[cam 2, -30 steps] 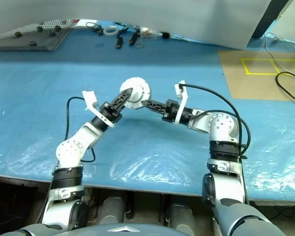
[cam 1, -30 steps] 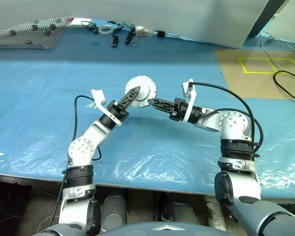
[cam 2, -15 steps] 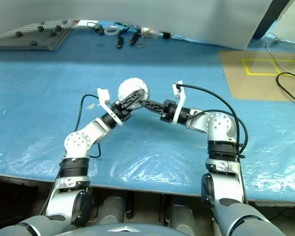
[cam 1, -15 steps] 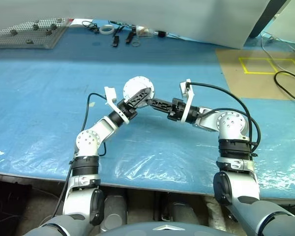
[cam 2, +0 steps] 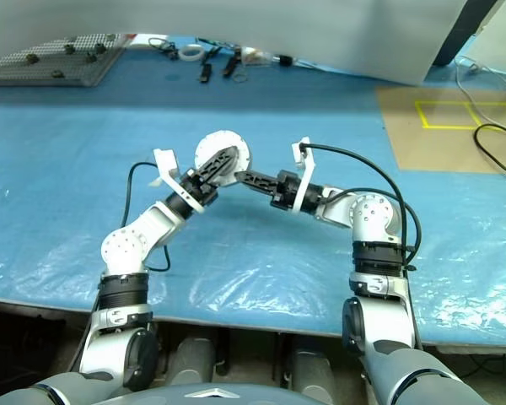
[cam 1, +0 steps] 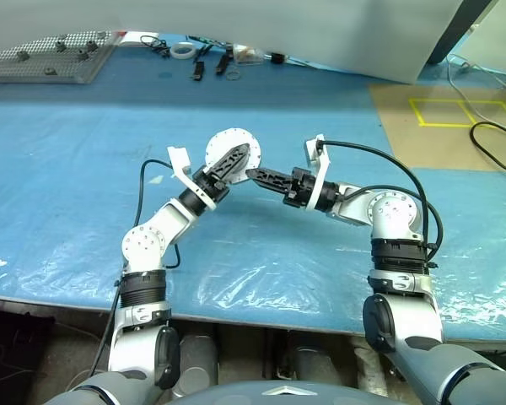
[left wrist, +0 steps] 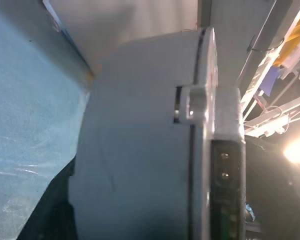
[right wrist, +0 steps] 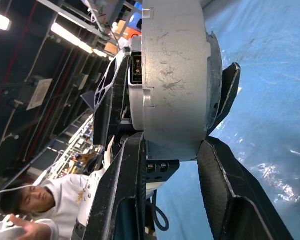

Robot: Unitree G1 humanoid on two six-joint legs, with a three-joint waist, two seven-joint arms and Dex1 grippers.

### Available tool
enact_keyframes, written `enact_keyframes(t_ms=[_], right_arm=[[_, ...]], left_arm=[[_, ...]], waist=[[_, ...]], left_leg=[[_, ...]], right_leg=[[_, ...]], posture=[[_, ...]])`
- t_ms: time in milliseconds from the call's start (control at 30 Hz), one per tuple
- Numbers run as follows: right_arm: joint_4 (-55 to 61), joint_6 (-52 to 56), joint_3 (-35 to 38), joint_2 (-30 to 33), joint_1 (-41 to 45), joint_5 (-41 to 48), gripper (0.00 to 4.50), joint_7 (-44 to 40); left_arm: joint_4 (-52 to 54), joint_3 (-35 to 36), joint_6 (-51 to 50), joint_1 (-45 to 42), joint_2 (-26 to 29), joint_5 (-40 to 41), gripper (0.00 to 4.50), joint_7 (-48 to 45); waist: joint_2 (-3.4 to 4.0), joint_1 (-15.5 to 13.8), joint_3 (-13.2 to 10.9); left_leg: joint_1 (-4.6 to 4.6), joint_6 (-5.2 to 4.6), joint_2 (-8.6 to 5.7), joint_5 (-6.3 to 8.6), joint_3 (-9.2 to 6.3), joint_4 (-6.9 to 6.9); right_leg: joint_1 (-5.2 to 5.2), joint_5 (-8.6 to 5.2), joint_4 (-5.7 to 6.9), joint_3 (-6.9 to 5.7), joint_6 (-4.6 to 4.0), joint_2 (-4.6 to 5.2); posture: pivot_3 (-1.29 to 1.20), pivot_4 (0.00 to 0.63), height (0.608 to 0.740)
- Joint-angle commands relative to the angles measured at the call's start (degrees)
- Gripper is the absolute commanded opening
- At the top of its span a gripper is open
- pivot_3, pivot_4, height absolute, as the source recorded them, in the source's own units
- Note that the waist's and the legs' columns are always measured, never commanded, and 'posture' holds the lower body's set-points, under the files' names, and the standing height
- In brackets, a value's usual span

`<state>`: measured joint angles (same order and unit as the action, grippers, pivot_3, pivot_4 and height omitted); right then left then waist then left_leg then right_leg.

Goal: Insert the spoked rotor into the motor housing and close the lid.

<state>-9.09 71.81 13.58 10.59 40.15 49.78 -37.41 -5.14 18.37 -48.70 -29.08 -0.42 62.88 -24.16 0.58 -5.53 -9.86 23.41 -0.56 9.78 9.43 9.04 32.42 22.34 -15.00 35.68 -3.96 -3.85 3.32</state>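
Motor housing (right wrist: pixel 175 75) clamped edgewise in right gripper (cam 1: pixel 255 175); left gripper (cam 1: pixel 234 159) against its face, grip unclear.

blue table cover (cam 1: pixel 84 152), grey wall (cam 1: pixel 304 25)

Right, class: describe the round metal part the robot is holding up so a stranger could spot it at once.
Start at the blue table cover and find where the two arms meet above its middle. Between the left gripper and the right gripper hangs the round metal part, a pale silvery disc with little tabs round its edge. It is off the table, unlike the small tools at the far edge.
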Motion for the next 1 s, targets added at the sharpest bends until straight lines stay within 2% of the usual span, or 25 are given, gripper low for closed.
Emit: enact_keyframes(t_ms=[33, 167, 300, 433, 767, 867, 1000], right_arm=[[1.6, 0.0, -1.2, -0.6, 1.1, 1.4, 1.28, -0.2], [1.4, -0.3, -1.1, -0.8, 1.0, 1.3, 1.28, 0.0], [1.1, -0.4, -0.6, -1.4, 1.0, 1.5, 1.28, 0.6], [1.2, -0.7, -0.4, -1.8, 0.8, 1.6, 1.28, 0.8], [0.1, -4.9, -1.1, -3.1, 0.9, -0.7, 1.28, 2.5], [-1.4, -8.1, -1.7, -3.3, 0.7, -2.9, 2.1, 3.5], [-3.0, -5.0, -0.6, -3.3, 1.3, -0.4, 3.4, 2.9]], left_arm=[[3.6, -2.1, -1.2, -1.5, 0.1, 0.7, 3.36, 1.1], [3.3, -1.8, -1.1, -1.8, 0.4, 1.2, 3.36, 0.4], [3.3, -1.0, -0.9, -3.0, 0.9, 0.8, 3.36, 4.1], [5.4, 1.3, -1.0, -3.3, 0.7, 5.7, 3.36, 4.2], [6.8, 0.1, -1.5, -3.5, 0.7, 6.1, 3.36, 8.9], [6.5, 0.2, -1.1, -3.7, 0.7, 6.0, 3.36, 9.3], [6.2, 0.5, -0.2, -3.9, 0.7, 5.8, 3.36, 10.3]], waist=[[0.0, -0.1, 0.0], [0.0, 0.0, 0.0], [0.0, 0.0, 0.0], [0.0, 0.0, 0.0], [0.0, 0.0, 0.0], [0.0, 0.0, 0.0], [0.0, -0.1, 0.0]], left_leg=[[0.0, 0.0, 0.0, 0.0, -0.01, 0.01], [0.03, 0.0, 0.0, 0.0, -0.06, 0.08], [0.03, 0.01, 0.0, 0.01, -0.08, 0.08], [0.06, 0.01, 0.0, 0.0, -0.09, 0.09], [0.15, 0.01, -0.01, 0.01, -0.23, 0.15], [0.15, 0.04, 0.0, 0.02, -0.25, 0.15], [0.19, 0.06, -0.01, 0.03, -0.29, 0.18]], right_leg=[[0.0, 0.0, 0.01, -0.01, 0.0, 0.0], [-0.02, 0.0, 0.01, -0.02, 0.0, 0.0], [-0.02, 0.0, 0.01, -0.04, 0.0, 0.0], [-0.01, 0.0, 0.01, -0.06, 0.0, 0.0], [0.0, 0.0, 0.02, -0.16, 0.0, 0.0], [-0.01, 0.0, 0.02, -0.18, 0.0, 0.0], [-0.01, 0.0, 0.01, -0.21, 0.01, 0.0]], posture=[[0.0, 0.15, 0.74], [0.0, 0.15, 0.74], [0.0, 0.15, 0.74], [0.0, 0.15, 0.74], [0.0, 0.15, 0.74], [0.0, 0.15, 0.74], [0.0, 0.15, 0.74]])
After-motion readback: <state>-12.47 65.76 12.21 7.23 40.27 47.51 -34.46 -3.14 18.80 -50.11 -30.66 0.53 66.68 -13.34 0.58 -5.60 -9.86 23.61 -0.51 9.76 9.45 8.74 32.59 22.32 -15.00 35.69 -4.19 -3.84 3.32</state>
